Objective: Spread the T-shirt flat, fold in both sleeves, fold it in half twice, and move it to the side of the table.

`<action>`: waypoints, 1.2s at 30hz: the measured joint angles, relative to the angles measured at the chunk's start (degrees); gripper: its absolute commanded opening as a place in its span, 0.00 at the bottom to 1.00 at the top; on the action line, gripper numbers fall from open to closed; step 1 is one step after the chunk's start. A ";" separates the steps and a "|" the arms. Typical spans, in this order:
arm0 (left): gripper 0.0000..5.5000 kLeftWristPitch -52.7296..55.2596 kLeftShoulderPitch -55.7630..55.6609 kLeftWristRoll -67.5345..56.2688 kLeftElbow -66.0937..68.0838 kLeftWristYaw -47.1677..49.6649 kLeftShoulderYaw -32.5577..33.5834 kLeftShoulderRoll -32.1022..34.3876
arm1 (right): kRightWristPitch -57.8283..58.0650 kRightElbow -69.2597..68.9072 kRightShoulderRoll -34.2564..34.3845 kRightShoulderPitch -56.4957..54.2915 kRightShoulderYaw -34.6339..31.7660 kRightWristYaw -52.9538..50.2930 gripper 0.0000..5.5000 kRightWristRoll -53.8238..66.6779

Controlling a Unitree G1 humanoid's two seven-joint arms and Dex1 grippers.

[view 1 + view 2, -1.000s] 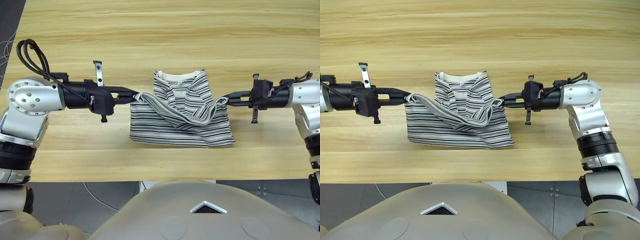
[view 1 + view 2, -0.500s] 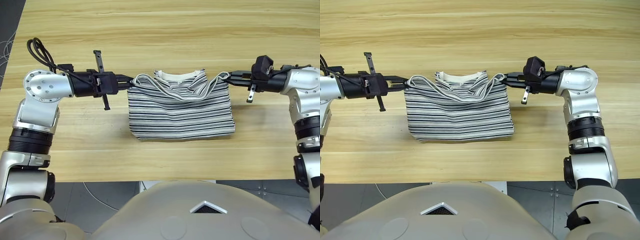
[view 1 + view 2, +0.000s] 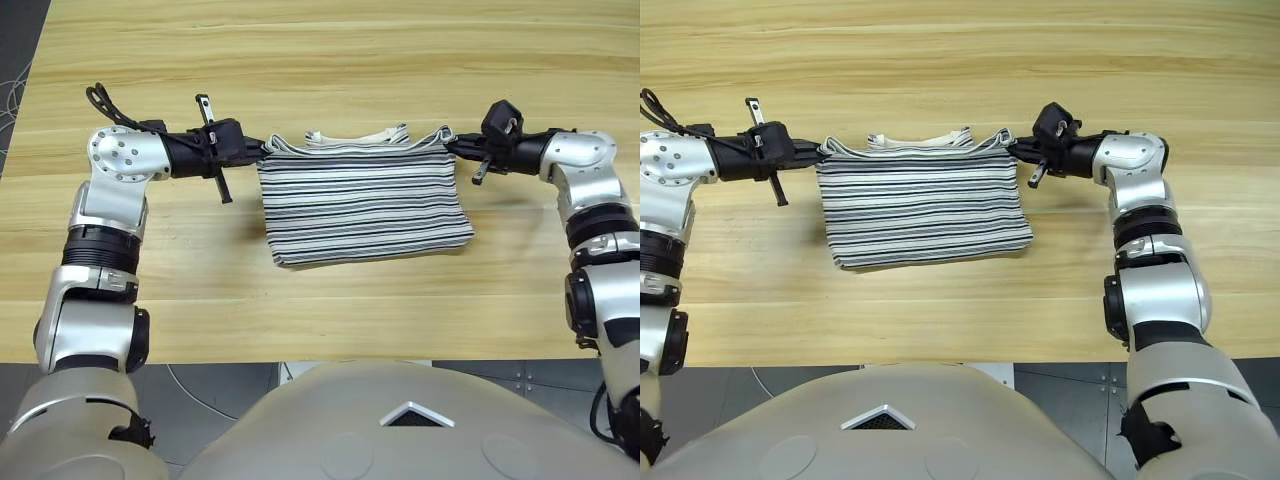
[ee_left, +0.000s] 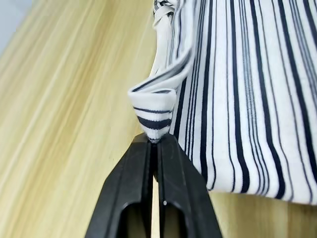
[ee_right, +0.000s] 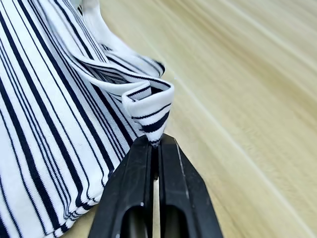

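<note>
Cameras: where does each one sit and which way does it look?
Left eye view: on the head, looking forward and down at the T-shirt on the table; both arms show.
Right eye view: beside it, same scene, both arms.
Left wrist view: on that wrist, looking along the left gripper at a pinched T-shirt corner.
Right wrist view: on that wrist, looking along the right gripper at the other corner.
Shared: all show the striped T-shirt.
</note>
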 measured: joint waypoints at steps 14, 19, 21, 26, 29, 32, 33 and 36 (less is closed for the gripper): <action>0.33 18.60 -12.96 -1.90 32.81 6.53 9.49 -8.47 | 4.12 12.07 7.59 -5.94 -10.18 -18.00 0.28 0.19; 0.33 20.29 -13.43 -2.10 34.62 6.73 12.06 -6.53 | 4.38 12.67 8.74 -6.39 -10.86 -21.10 0.28 -1.05; 0.36 20.17 -13.44 -2.40 34.47 6.74 13.58 -6.52 | 4.06 12.57 9.13 -6.41 -11.58 -19.95 0.28 -1.01; 0.42 20.54 -14.54 -2.24 34.62 10.38 15.22 -6.30 | 2.60 11.86 9.24 -6.45 -12.63 -17.68 0.28 -1.00; 0.42 20.82 -15.15 -1.36 35.25 14.62 15.71 -5.16 | 1.60 11.01 9.35 -6.46 -13.10 -15.85 0.28 -0.94; 0.42 19.40 -15.16 -1.37 35.72 19.98 17.36 -3.62 | -0.75 9.16 9.74 -6.37 -13.12 -12.25 0.28 -0.91; 0.42 18.49 -15.08 -1.39 35.24 20.04 17.76 -3.42 | -1.38 8.59 9.92 -6.26 -13.07 -11.27 0.28 -0.89; 0.42 12.94 -13.92 -1.72 25.42 17.30 17.26 -3.61 | -4.41 4.42 10.15 -5.00 -12.21 -5.92 0.28 -0.84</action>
